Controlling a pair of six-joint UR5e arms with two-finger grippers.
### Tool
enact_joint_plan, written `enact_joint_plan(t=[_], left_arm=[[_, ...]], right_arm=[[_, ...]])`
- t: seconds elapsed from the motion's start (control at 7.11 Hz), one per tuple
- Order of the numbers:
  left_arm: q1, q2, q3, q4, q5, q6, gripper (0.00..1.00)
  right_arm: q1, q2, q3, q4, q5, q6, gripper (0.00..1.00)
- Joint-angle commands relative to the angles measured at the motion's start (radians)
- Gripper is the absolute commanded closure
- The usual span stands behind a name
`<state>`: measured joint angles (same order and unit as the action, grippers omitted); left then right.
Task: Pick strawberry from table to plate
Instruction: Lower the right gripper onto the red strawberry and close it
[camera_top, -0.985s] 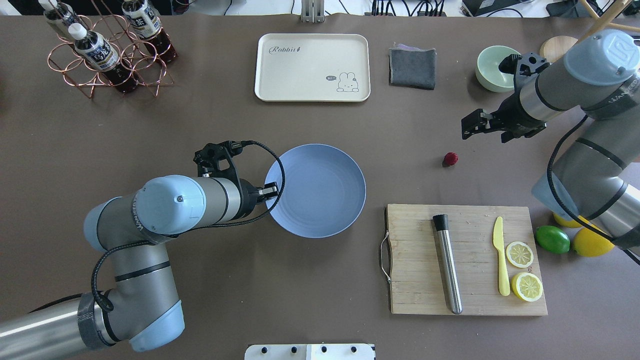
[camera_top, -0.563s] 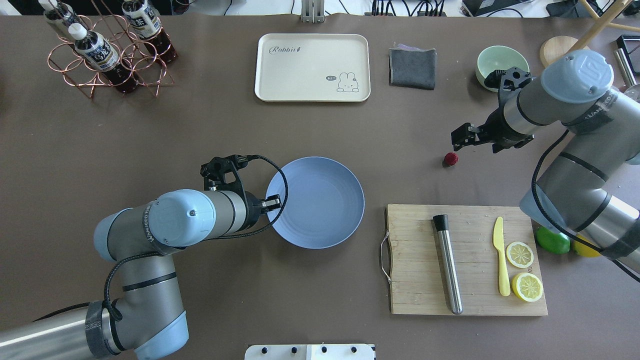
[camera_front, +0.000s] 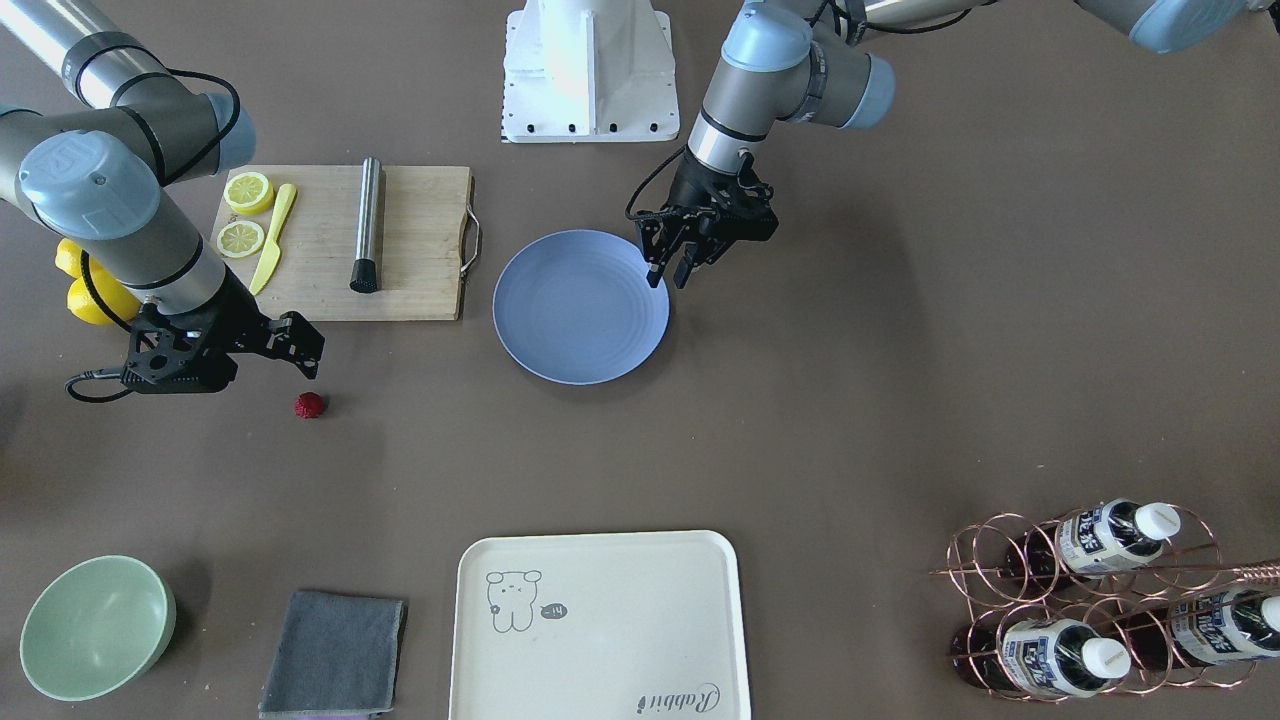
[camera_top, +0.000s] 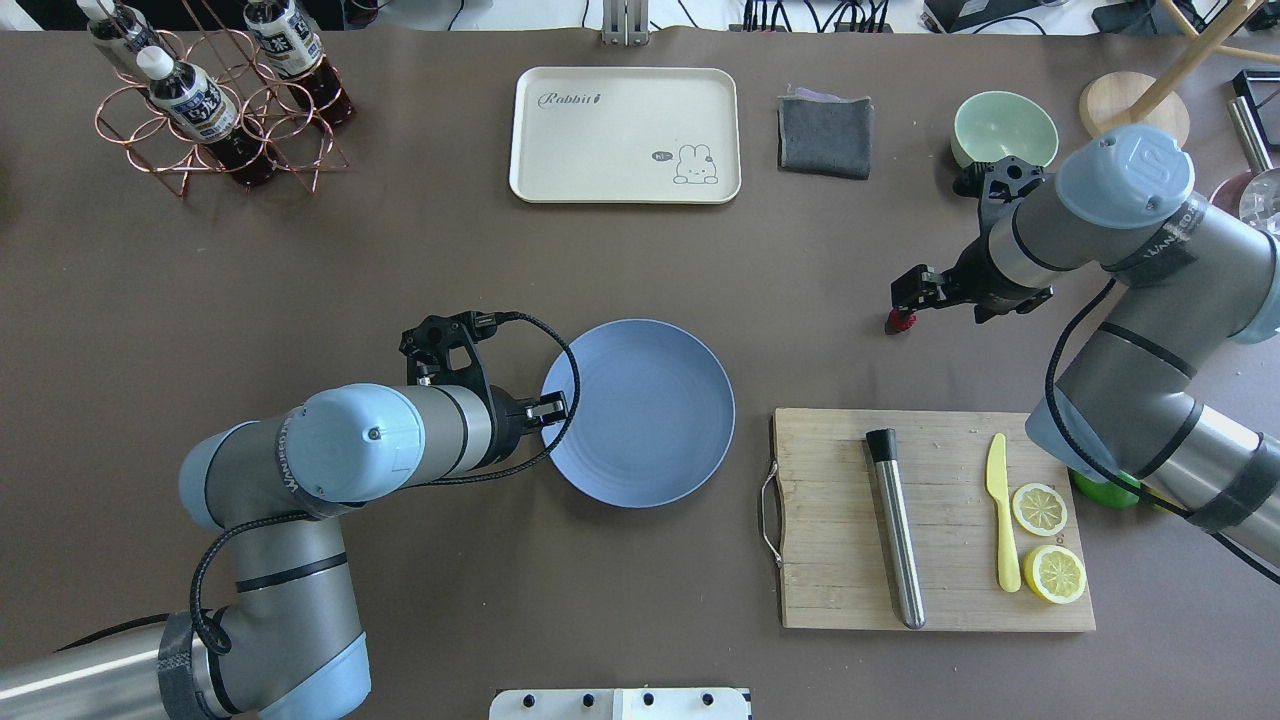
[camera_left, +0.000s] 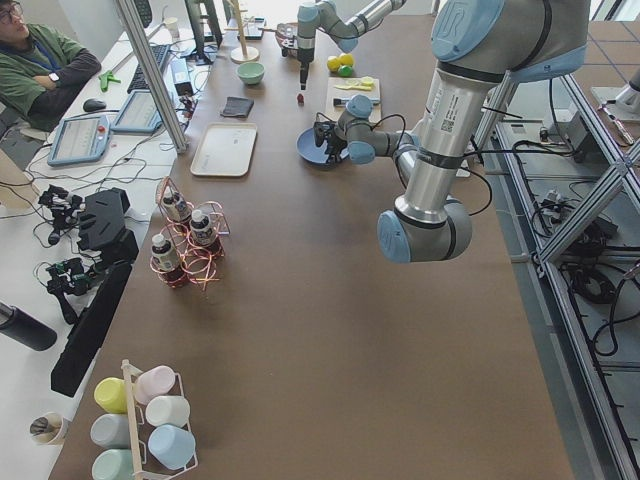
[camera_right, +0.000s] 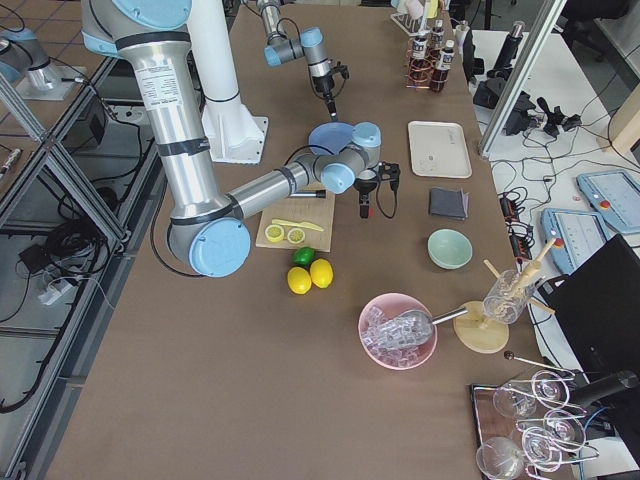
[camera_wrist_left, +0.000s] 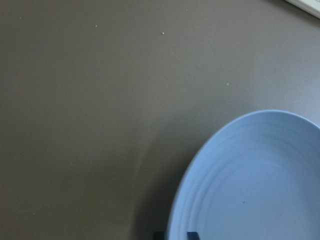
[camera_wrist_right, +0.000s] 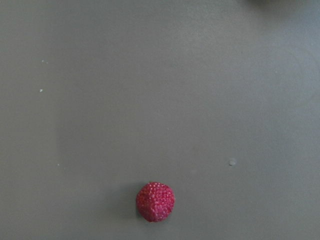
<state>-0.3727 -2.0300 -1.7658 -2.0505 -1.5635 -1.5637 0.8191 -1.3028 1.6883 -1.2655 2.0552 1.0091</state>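
A wide brown-grey table (camera_top: 400, 270) fills the room's middle, with a cream tray at the far side, bottles in a copper rack in one corner and a wooden cutting board (camera_top: 830, 520) near the robot. Seen from over the robot's shoulders, the strawberry (camera_top: 897, 322) lies on the bare table at about 2 o'clock from the blue plate (camera_top: 640, 420) and well apart from it, at 12 o'clock from the board.

The right gripper (camera_top: 908, 288) hangs over the berry with its fingers spread and nothing between them. In its wrist camera the strawberry (camera_wrist_right: 155, 201) sits low, near 6 o'clock and a shade left of centre. By my reckoning it is not yet squarely between the fingers.

The left gripper (camera_top: 556, 405) waits at the plate's 9 o'clock rim, fingers apart and empty.

To do this step well, I'd say the right arm should first nudge across until the berry is centred, then come straight down so one finger lands on each side. The berry is small and round, so a finger that clips it would likely send it rolling. The squeeze should be gentle. Once lifted, the carry runs toward 8 o'clock, and the drop should be near the plate's middle, clear of the left gripper.
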Motion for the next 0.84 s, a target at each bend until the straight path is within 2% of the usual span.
enact_joint_plan(t=[0.0, 0.28, 0.7], left_arm=[[0.0, -0.002, -0.006, 0.001, 0.0, 0.002, 0.02], [-0.002, -0.004, -0.006, 0.001, 0.0, 0.004, 0.02], [-0.006, 0.001, -0.009, 0.001, 0.0, 0.004, 0.02]], right_arm=[[-0.011, 0.029, -0.053, 0.02, -0.024, 0.006, 0.0], [-0.011, 0.046, -0.166, 0.159, -0.026, 0.02, 0.0], [-0.023, 0.056, -0.162, 0.166, -0.024, 0.061, 0.03]])
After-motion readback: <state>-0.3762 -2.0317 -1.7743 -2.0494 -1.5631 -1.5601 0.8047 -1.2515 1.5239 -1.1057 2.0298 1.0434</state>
